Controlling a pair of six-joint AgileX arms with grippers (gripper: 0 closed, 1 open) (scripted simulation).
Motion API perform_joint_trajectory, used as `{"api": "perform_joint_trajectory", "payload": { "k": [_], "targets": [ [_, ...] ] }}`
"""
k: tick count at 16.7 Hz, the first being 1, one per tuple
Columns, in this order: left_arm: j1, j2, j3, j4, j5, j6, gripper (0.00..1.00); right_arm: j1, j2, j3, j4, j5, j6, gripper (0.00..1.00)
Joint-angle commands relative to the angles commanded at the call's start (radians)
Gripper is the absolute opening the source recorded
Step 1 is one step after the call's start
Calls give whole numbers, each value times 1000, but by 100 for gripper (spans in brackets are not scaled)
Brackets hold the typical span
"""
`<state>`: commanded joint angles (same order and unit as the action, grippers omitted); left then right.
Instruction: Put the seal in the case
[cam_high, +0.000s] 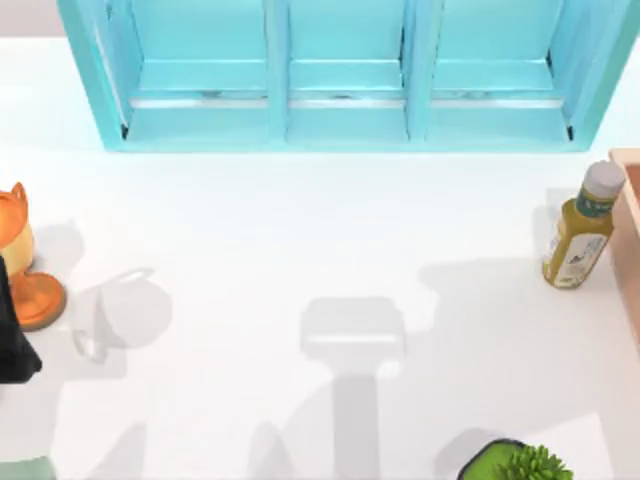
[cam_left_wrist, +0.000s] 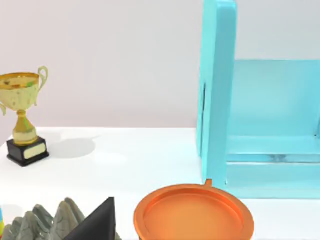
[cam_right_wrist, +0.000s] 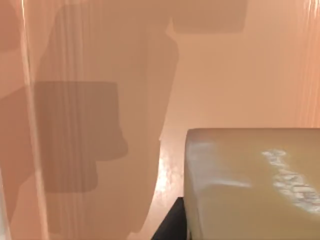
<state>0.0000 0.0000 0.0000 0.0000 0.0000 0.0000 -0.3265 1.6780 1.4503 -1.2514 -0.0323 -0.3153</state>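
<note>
Our top view looked straight down on the desk (cam_high: 300, 250), the case (cam_high: 340, 90) along its far edge. Our left wrist view faced that case (cam_left_wrist: 220, 100) low from the left edge; our right wrist view sat very close against the seal (cam_right_wrist: 250, 185).

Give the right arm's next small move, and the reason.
Probably lift the seal straight up first, if it is held: the right wrist view has it close up with peach walls behind, and the case stands away at the back of the table. The left arm is parked at its left edge.
</note>
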Motion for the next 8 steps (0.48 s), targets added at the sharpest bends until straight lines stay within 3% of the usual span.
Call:
{"api": "perform_joint_trajectory", "payload": {
  "k": [8],
  "targets": [
    [0,0,0,0,0,0,100,3,32,-189,229,0,6,0]
  ]
}}
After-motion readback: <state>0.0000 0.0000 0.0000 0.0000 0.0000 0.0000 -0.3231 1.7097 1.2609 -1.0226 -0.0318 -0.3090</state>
